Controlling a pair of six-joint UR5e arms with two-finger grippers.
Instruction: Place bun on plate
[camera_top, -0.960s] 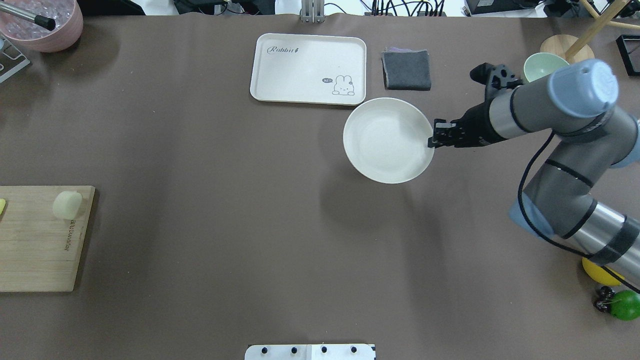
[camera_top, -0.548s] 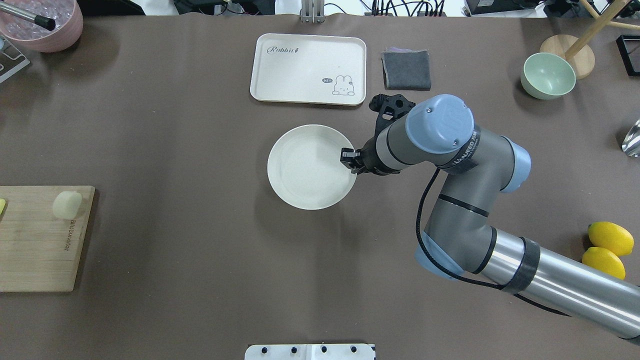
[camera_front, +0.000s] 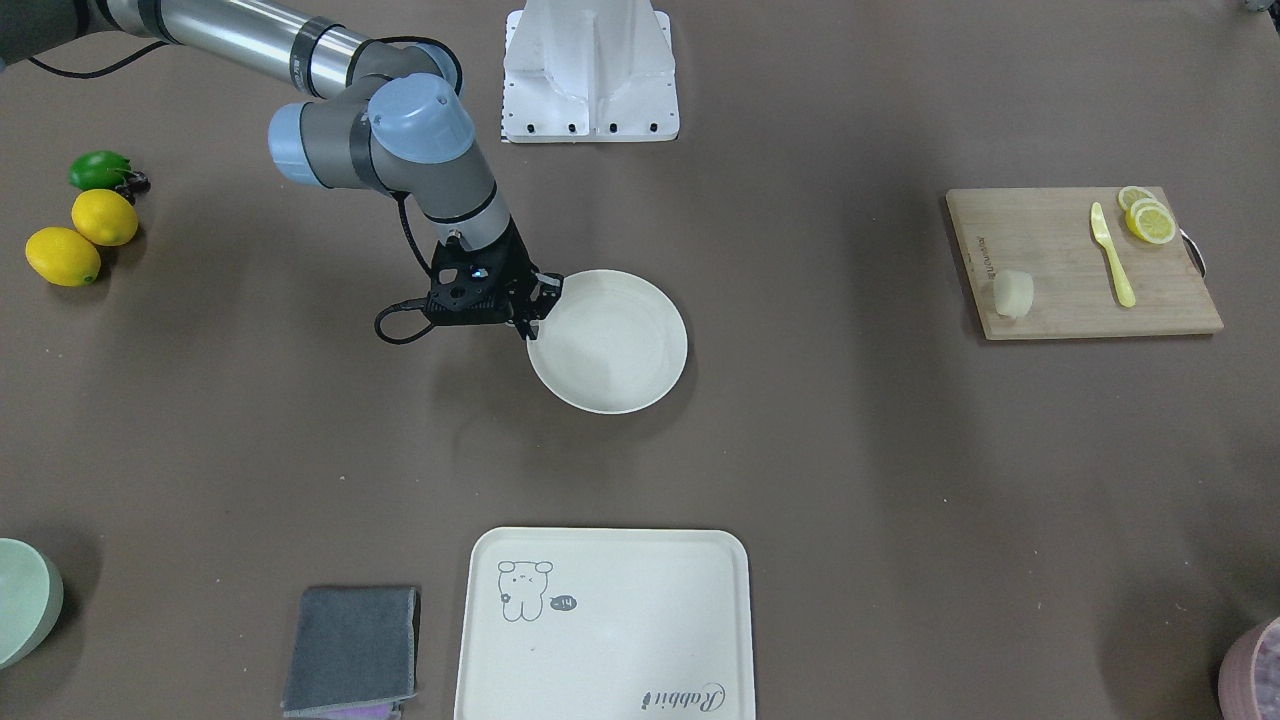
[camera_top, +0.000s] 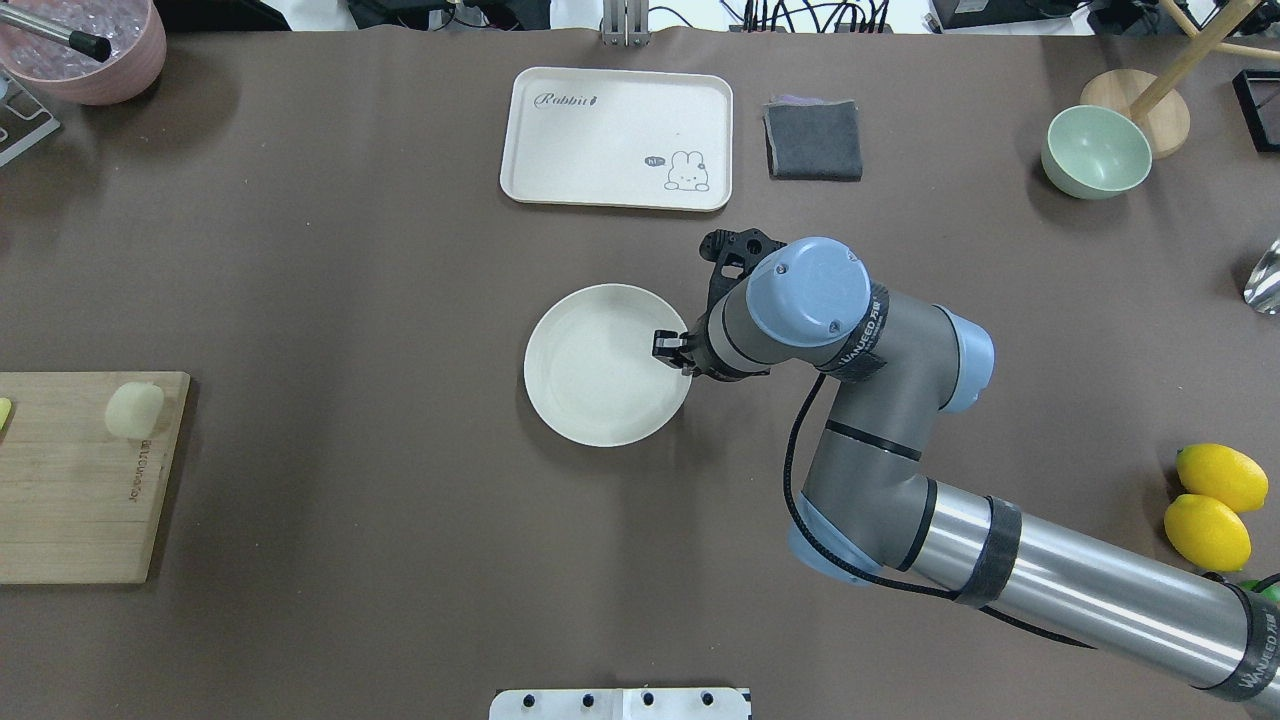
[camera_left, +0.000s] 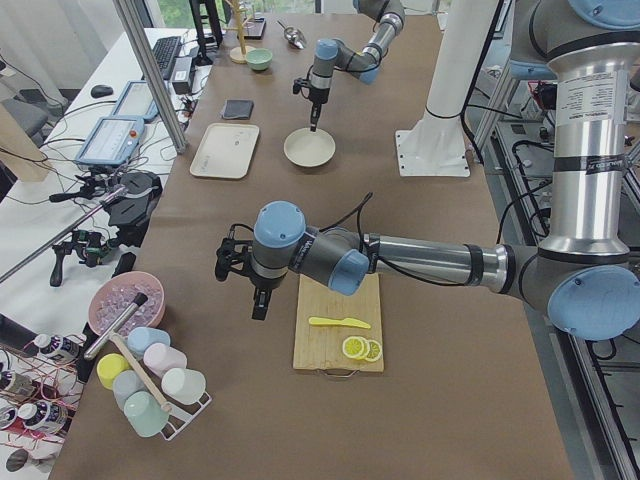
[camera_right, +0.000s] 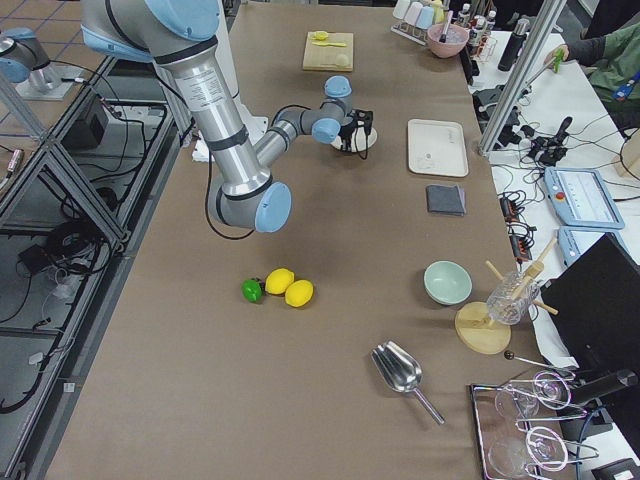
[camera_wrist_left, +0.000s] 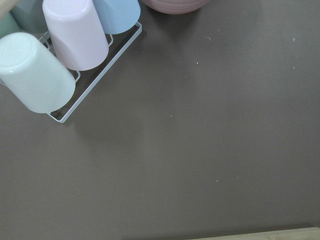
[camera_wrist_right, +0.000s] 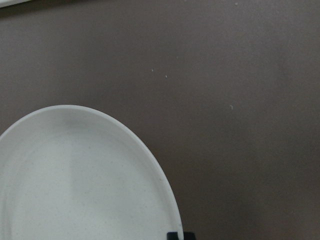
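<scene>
The bun is a small pale lump lying on a wooden cutting board at the table's left edge; it also shows as the bun in the front-facing view. The round cream plate sits near the middle of the table. My right gripper is shut on the plate's right rim, and the right wrist view shows the plate filling its lower left. My left gripper hangs over the table beside the board; I cannot tell whether it is open or shut.
A cream tray and a grey cloth lie at the back. A green bowl stands back right and two lemons lie at the right edge. Lemon slices and a yellow knife share the board. Cups on a rack stand far left.
My right gripper has carried the plate by its rim from beside the tray leftward and closer to the robot, to the table's middle. The bun has not moved.
</scene>
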